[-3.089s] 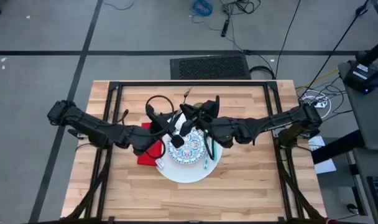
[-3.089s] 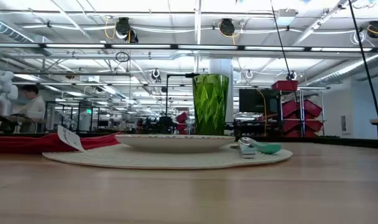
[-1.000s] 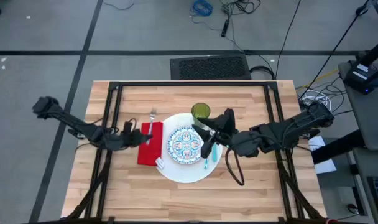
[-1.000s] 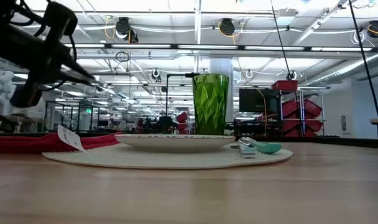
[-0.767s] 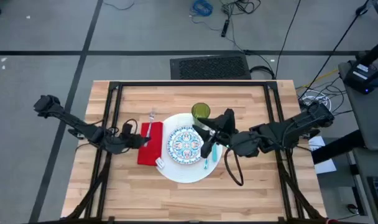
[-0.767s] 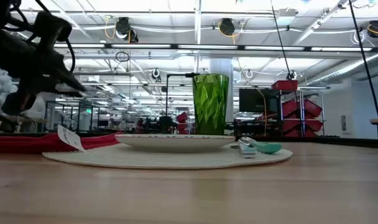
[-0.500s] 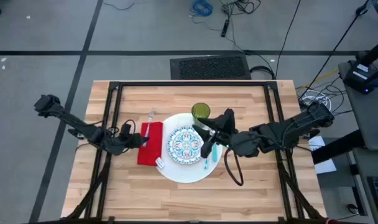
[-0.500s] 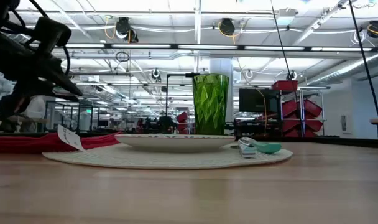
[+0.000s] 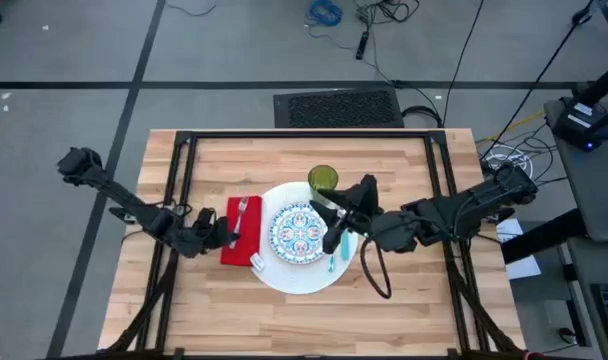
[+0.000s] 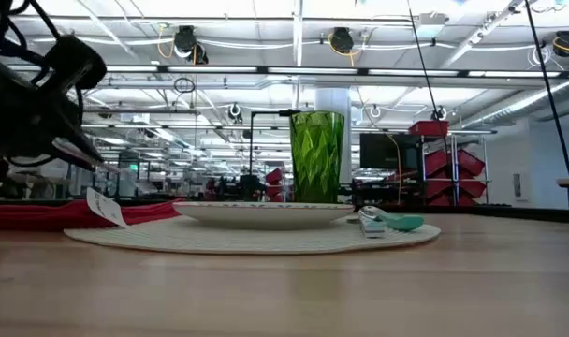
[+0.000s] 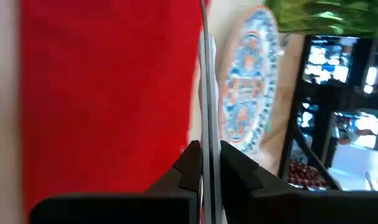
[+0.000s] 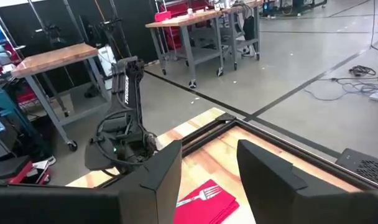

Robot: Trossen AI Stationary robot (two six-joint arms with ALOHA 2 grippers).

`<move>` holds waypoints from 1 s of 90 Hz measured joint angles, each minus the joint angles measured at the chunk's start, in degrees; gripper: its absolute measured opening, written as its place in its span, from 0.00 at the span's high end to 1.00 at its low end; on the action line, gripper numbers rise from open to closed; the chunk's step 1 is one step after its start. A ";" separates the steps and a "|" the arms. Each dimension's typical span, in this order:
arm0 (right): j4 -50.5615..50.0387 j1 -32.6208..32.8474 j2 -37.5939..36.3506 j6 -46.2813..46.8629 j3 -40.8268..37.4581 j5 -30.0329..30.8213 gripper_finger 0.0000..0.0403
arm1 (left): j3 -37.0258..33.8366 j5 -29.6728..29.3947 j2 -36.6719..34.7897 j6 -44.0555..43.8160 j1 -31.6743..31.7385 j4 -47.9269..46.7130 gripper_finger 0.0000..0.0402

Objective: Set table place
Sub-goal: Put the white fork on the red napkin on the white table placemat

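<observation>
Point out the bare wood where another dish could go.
Free: the table strip nearest the camera's bottom edge, below the white plate, and the far strip beyond the green tumbler. Crowded: the middle, around the red napkin and both claws.

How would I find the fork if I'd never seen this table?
Start at the large white round plate in the middle of the light wooden table. Just left of it lies a red cloth napkin, and the small silver fork lies on top of that, held in the left tool. The teal-handled spoon sits on the plate's other side.
</observation>
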 joint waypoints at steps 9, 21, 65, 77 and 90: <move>-0.02 0.00 0.00 0.00 0.00 0.00 0.65 | 0.00 -0.05 2.35 -2.71 -1.28 0.08 0.97; -0.05 0.00 0.00 0.00 0.00 0.00 0.65 | 0.00 -0.11 4.98 -3.60 -1.51 0.35 0.97; -0.05 0.00 0.00 -0.04 0.00 0.00 0.65 | 0.00 1.99 6.71 -3.60 -1.49 1.09 0.76; -0.05 0.00 0.00 -0.08 0.00 0.00 0.65 | 0.04 3.60 6.71 -3.73 -1.49 4.86 0.68; -0.05 0.00 0.00 -0.26 0.00 0.00 0.65 | 0.07 5.78 6.71 -3.80 -1.43 8.95 0.64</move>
